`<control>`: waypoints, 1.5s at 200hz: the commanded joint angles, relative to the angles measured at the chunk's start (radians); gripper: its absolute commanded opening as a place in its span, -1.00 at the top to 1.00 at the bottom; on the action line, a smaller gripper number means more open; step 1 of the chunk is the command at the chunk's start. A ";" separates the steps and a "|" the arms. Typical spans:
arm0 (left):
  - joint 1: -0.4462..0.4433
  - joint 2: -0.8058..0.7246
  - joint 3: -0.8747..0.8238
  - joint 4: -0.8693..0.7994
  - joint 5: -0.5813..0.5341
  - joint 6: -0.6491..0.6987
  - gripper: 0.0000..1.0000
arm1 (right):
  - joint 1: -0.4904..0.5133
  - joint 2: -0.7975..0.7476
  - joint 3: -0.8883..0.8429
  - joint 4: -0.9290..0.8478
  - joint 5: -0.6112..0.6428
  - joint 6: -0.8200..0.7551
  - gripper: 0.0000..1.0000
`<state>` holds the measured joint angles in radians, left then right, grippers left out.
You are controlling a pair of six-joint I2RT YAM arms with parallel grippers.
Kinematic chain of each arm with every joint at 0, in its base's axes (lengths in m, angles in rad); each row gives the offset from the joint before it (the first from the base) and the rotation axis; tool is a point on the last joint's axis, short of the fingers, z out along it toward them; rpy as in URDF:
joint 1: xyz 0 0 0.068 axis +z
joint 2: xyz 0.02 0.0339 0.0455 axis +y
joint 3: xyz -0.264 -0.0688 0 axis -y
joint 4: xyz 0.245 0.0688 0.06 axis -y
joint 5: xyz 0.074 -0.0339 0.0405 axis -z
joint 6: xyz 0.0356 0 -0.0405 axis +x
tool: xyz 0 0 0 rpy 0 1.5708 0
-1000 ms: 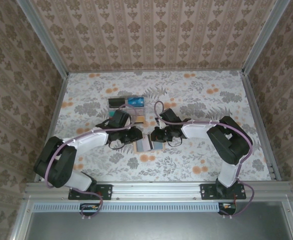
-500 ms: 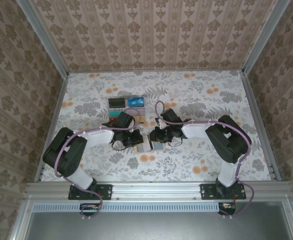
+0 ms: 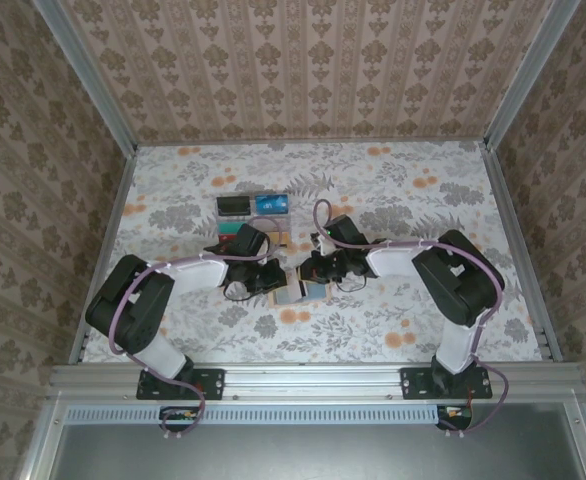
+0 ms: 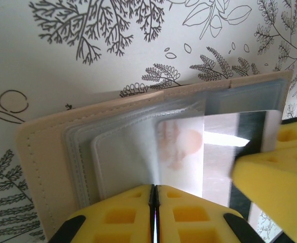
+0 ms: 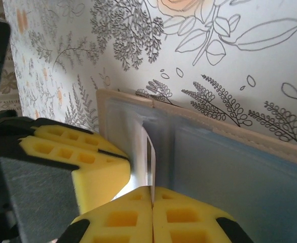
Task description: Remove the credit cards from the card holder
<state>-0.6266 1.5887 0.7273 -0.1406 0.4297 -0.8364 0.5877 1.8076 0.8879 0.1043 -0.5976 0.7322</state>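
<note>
The tan card holder (image 3: 295,292) lies open on the floral cloth between both grippers. In the left wrist view its left half (image 4: 42,152) shows stacked clear sleeves, and a grey card (image 4: 219,152) with a dark stripe sticks halfway out of them to the right. My left gripper (image 4: 154,186) is shut, its fingertips resting on the sleeves. In the right wrist view my right gripper (image 5: 152,188) is shut on the thin edge of that grey card (image 5: 149,152), beside the blue-grey panel (image 5: 229,167). Seen from above, the left gripper (image 3: 270,277) and right gripper (image 3: 311,272) nearly touch.
Loose cards lie in rows behind the grippers: black (image 3: 238,205), blue (image 3: 271,204), teal (image 3: 231,228) and a tan-orange one (image 3: 279,241), partly hidden by the left wrist. Patterned walls close in the table on three sides.
The left arm has lowered its gripper slightly onto the card holder's left half. The right gripper stays at the holder, its wrist slightly raised.
</note>
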 commanded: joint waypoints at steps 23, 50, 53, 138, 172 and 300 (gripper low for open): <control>0.037 -0.061 0.063 -0.114 0.015 0.045 0.51 | -0.032 -0.190 -0.044 -0.126 0.100 -0.127 0.88; 0.090 -0.136 0.104 -0.139 0.048 0.057 0.26 | -0.038 -0.299 -0.056 -0.105 0.103 -0.162 0.89; 0.096 -0.144 0.105 -0.137 0.053 0.057 0.23 | -0.041 -0.310 -0.057 -0.097 0.098 -0.162 0.90; 0.150 -0.356 0.068 0.258 0.258 -0.160 -0.45 | -0.098 -0.380 -0.048 0.346 -0.067 0.216 0.89; 0.146 -0.329 0.100 0.306 0.290 -0.173 -0.44 | -0.104 -0.341 -0.019 0.505 -0.116 0.361 0.88; 0.163 -0.321 0.121 0.623 0.425 -0.239 1.00 | -0.118 -0.298 0.044 0.476 -0.158 0.423 0.70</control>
<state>-0.4618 1.3006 0.8429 0.3790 0.7982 -1.0870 0.4644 1.4960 0.9085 0.6056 -0.7155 1.1545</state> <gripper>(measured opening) 0.047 0.092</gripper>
